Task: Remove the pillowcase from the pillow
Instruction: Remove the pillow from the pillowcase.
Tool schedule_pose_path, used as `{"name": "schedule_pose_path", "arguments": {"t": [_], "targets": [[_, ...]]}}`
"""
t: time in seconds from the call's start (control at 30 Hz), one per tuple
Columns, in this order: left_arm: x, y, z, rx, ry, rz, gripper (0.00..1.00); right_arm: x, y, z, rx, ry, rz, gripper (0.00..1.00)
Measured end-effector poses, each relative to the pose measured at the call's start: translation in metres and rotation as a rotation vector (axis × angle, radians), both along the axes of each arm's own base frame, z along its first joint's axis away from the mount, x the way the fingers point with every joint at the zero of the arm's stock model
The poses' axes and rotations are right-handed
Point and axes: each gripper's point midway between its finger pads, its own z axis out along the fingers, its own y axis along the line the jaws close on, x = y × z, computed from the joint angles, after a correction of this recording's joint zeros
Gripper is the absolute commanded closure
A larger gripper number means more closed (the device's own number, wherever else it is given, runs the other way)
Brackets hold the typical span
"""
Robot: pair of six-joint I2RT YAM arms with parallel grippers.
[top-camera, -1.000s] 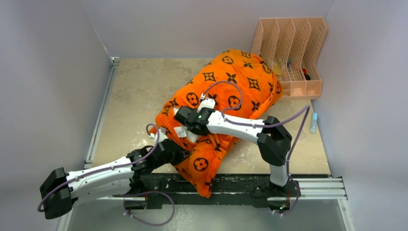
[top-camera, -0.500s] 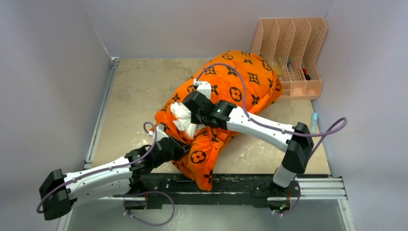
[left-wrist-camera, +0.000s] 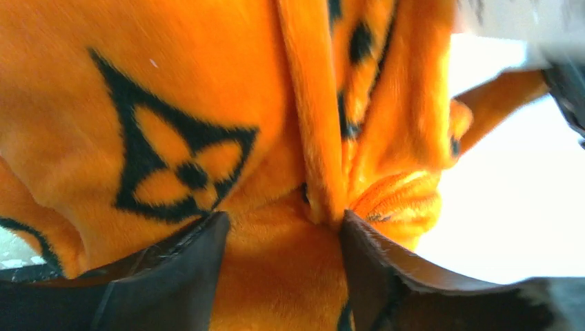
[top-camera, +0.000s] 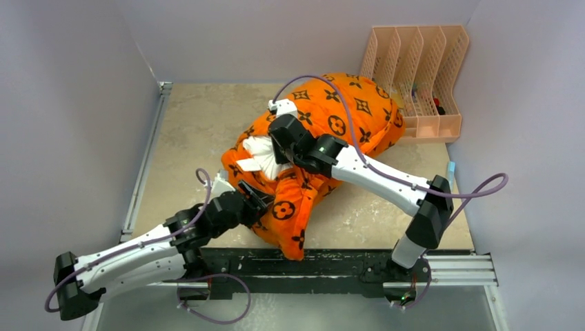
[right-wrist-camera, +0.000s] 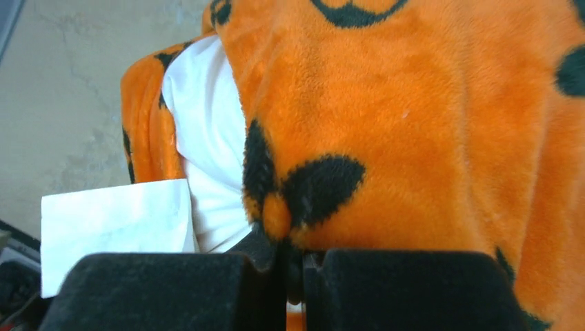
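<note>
- Pillowcase: on table, long axis running from near centre to far right, mouth on its left side
- Pillow: white corner bared at that mouth
- Right gripper: pinched tight on pillowcase hem there
- Left gripper: jaws parted, straddling near fold, seemingly not gripping

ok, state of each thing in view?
pillowcase: on the pillow, bunched, mouth gaping.
pillow: mostly covered, one white corner exposed.
left gripper: jaws apart, orange fabric between them.
right gripper: jaws shut on a pillowcase fold.
file rack: upright, far right corner.
</note>
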Motion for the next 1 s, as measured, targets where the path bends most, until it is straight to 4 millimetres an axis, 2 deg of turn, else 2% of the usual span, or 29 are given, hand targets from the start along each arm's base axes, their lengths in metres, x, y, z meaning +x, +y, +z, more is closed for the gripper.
{"name": "schedule_pose_path", "arguments": {"t": [0.07, 0.13, 0.23, 0.37, 0.47, 0.57, 0.77, 0.9, 1.0], "targets": [[-0.001, 0.002, 0.021, -0.010, -0.028, -0.012, 0.30, 0.005, -0.001, 0.009, 0.010, -0.036, -0.008, 1.00], [-0.005, 0.002, 0.051, -0.019, -0.068, -0.046, 0.29, 0.012, -0.002, 0.022, 0.058, -0.088, -0.037, 1.00], [-0.012, 0.001, 0.096, -0.032, -0.125, -0.102, 0.29, 0.020, -0.009, 0.031, 0.113, -0.116, -0.089, 1.00], [-0.021, 0.000, 0.119, -0.031, -0.161, -0.174, 0.29, 0.029, -0.012, 0.036, 0.161, -0.125, -0.138, 1.00], [-0.030, -0.001, 0.112, 0.008, -0.152, -0.239, 0.28, 0.036, -0.008, 0.033, 0.168, -0.110, -0.153, 1.00], [-0.038, -0.002, 0.093, 0.088, -0.118, -0.309, 0.28, 0.047, 0.000, 0.029, 0.178, -0.084, -0.151, 1.00], [-0.050, 0.006, 0.068, 0.218, -0.060, -0.388, 0.28, 0.081, 0.012, 0.041, 0.208, -0.095, -0.174, 1.00], [-0.049, 0.016, 0.060, 0.282, -0.044, -0.378, 0.34, 0.092, 0.015, 0.049, 0.216, -0.107, -0.182, 1.00], [-0.040, 0.030, 0.053, 0.342, -0.047, -0.310, 0.30, 0.092, 0.015, 0.049, 0.215, -0.107, -0.184, 1.00]]}}
